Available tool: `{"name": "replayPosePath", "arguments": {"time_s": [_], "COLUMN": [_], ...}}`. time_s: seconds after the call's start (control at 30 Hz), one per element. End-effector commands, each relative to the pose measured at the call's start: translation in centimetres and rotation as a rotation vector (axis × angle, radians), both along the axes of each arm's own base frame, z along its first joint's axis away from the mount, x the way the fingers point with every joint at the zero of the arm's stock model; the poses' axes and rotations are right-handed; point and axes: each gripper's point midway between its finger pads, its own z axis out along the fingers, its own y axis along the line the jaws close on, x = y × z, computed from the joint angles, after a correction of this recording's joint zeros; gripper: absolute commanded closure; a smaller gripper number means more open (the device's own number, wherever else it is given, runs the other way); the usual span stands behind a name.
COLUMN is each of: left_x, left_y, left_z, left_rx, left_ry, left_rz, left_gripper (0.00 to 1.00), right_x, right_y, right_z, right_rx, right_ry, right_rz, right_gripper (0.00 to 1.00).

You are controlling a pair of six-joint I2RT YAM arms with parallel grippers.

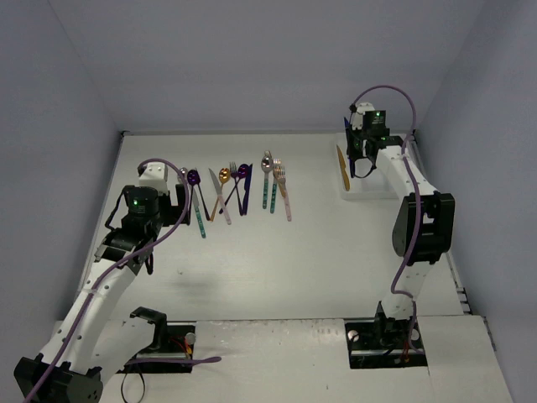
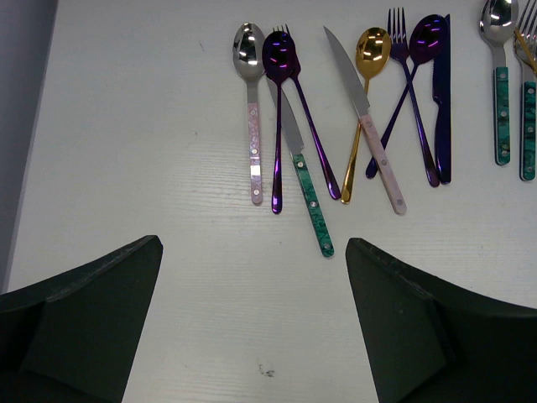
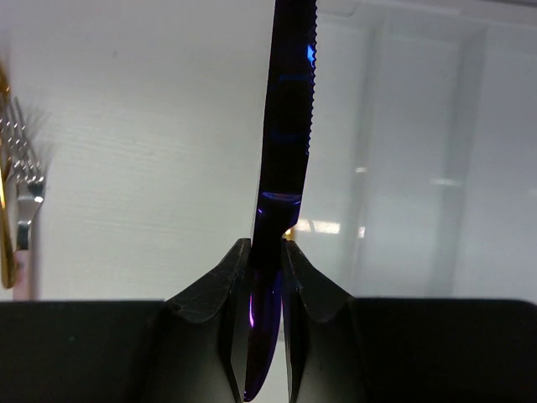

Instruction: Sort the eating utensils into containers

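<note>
Right pincer (image 3: 267, 248) clamps dark blue knife (image 3: 289, 126); left pincer (image 2: 252, 243) spread wide.

Light: bright, even, cool white, from overhead.
Shadows: faint, soft, on the table (image 1: 294, 269) at 7 o'clock, top view.
Glare: white spots on spoon bowls (image 2: 247, 46) at 12 o'clock; pale streaks across the tray (image 3: 403, 168) at 3 o'clock.
Focus: dark blue knife (image 3: 289, 126) crisp; fork (image 3: 25, 185) at 9 o'clock soft.

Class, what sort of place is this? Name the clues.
Probably a robotics lab cell, not a kitchen: plain walls box in a white table, left arm and right arm stand at its edge, cutlery lies in a row.
</note>
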Motion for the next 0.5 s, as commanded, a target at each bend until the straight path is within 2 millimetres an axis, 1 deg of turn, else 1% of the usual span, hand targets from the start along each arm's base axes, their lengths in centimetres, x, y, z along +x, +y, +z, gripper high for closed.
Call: {"name": "replayPosePath", "arguments": {"time_s": [0.0,0.1,0.2,0.3,0.37,0.43,0.47], "left_x": [0.8,0.9,0.9,0.9,1.0,1.0,1.0], "left_y": [0.0,0.0,-0.1,-0.1,-0.1,-0.1,-0.1], "left_z": [1.0,0.9,0.8,0.7,0.7,0.6,0.5], "left_rx": [-0.021,-0.019,-0.019,-0.017,-0.019,-0.017,-0.017], "left_ry": [-0.042,-0.040,-0.034,-0.029,-0.029,-0.027,-0.024], "left_rz": [0.015,0.015,0.013,0.012,0.013,0.013,0.012], "left_gripper": [0.10,0.10,0.10,0.10,0.10,0.10,0.10], "right_x": [3.3,4.3,4.8,5.2,5.3,5.4,5.4], "right_y": [-1.1,-2.0,-2.1,-2.3,-2.5,-2.8,-3.0], "right_z": [2.0,-0.2,-2.2,-5.0,-6.0,-6.7,-6.8], "right_rx": [0.012,0.002,-0.003,-0.012,-0.017,-0.017,-0.019], "right_ry": [-0.083,-0.053,-0.023,0.020,0.033,0.043,0.043], "right_rz": [0.065,0.054,0.053,0.041,0.027,0.014,0.008], "right_gripper": [1.00,1.00,1.00,1.00,1.00,0.97,0.93]}}
